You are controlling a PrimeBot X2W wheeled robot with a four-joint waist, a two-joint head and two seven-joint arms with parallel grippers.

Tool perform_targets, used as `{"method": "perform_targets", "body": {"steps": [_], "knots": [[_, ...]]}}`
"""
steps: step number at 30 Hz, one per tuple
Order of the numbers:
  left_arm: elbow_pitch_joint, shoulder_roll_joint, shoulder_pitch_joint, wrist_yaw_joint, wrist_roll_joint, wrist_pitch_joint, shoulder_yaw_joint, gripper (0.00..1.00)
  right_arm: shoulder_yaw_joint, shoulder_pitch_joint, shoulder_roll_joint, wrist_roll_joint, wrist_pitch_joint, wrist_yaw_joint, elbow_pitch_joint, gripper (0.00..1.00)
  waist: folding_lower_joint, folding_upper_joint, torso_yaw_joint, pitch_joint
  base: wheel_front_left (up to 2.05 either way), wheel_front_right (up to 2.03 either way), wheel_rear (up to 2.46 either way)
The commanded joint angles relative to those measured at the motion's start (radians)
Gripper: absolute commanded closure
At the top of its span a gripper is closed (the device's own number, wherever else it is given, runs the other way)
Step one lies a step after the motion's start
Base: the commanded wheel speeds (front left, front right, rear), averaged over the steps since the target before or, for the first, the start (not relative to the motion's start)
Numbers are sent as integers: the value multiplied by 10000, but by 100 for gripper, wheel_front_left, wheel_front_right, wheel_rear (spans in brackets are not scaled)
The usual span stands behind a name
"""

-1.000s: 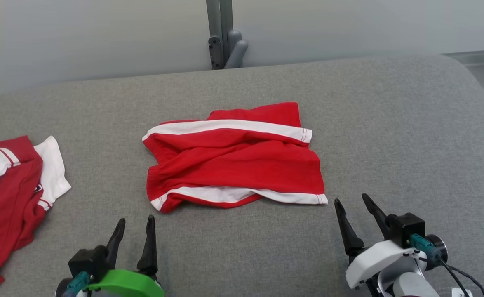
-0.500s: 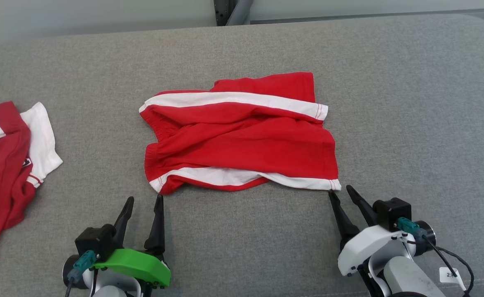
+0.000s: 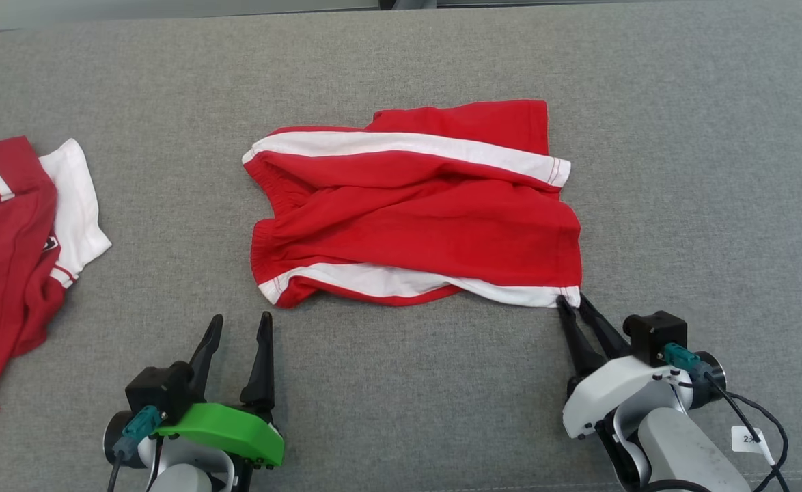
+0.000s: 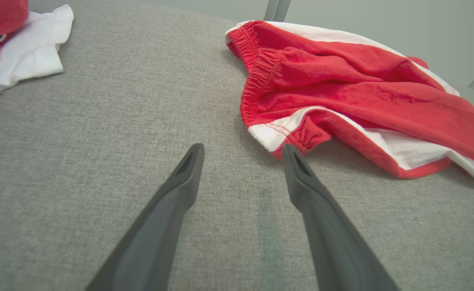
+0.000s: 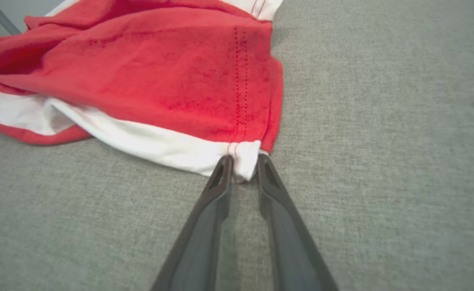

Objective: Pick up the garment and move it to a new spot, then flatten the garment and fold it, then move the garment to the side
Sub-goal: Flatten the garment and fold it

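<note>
The garment (image 3: pixel 415 219) is a pair of red shorts with white side stripes, lying crumpled in the middle of the grey padded surface (image 3: pixel 681 171). My right gripper (image 3: pixel 572 299) is at its near right corner. In the right wrist view the two fingers of the right gripper (image 5: pixel 244 161) pinch the white corner of the garment (image 5: pixel 160 72) between their tips. My left gripper (image 3: pixel 240 318) stands open just short of the near left corner. Seen from the left wrist, the left gripper (image 4: pixel 242 149) holds nothing, and the garment (image 4: pixel 342 93) begins just beyond its right fingertip.
A second red and white piece of clothing (image 3: pixel 18 239) lies at the left edge of the surface, and its white sleeve (image 4: pixel 23 52) appears in the left wrist view. The surface's rounded far edge runs along the top of the head view.
The head camera has tilted down and moved in. My right gripper has reached the garment's near right corner and narrowed its jaws onto it. The left gripper has come closer to the near left corner, still open.
</note>
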Motion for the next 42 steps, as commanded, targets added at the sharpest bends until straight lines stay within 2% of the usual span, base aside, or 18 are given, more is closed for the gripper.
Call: {"method": "perform_targets", "body": {"steps": [1, 9, 21, 30, 33, 34, 36, 37, 38, 39, 42], "knots": [[-28, 33, -140, -23, 56, 6, 9, 0, 23, -68, -25, 47, 12, -3, 71, 100, 0, 0, 37, 39, 0, 0, 0], [-28, 31, -259, -23, -288, 6, -203, 0, 4, 228, -144, 97, 1, -3, -364, 100, 0, 0, -102, -19, 0, 0, 0], [776, 38, -903, -23, -2014, 6, -602, 0, 194, 135, -263, -71, 0, -3, -628, 100, 0, 0, -430, 132, 0, 0, 0], [1024, 237, -1140, -24, -2679, 6, -1001, 0, 207, 98, -285, -67, 0, -3, -674, 100, 0, 0, -496, 228, 0, 0, 0], [1056, 297, -1178, -24, -2842, 6, -1158, 44, 213, 79, -291, -51, 0, -3, -692, 100, 0, 0, -512, 255, 0, 0, 0], [1072, 309, -1201, -24, -2973, 6, -1272, 52, 213, 68, -291, -48, 0, -3, -697, 100, 0, 0, -516, 268, 0, 0, 0], [1041, 418, -1274, -24, -3100, 6, -1392, 55, 210, 55, -288, -44, 0, -3, -723, 100, 0, 0, -519, 295, 0, 0, 0], [1024, 448, -1286, -24, -3159, 6, -1424, 62, 211, 55, -287, -40, 0, -3, -731, 100, 0, 0, -520, 304, 0, 0, 0], [1005, 468, -1289, -24, -3189, 6, -1476, 76, 208, 50, -286, -33, 0, -3, -733, 100, 0, 0, -521, 314, 0, 0, 0], [986, 488, -1290, -24, -3227, 6, -1517, 100, 204, 44, -284, -25, 0, -3, -743, 100, 0, 0, -524, 322, 0, 0, 0], [709, 565, -1345, -24, -3191, 6, -1537, 100, 164, 25, -279, 7, 0, -3, -794, 100, 0, 0, -520, 304, 0, 0, 0]]}}
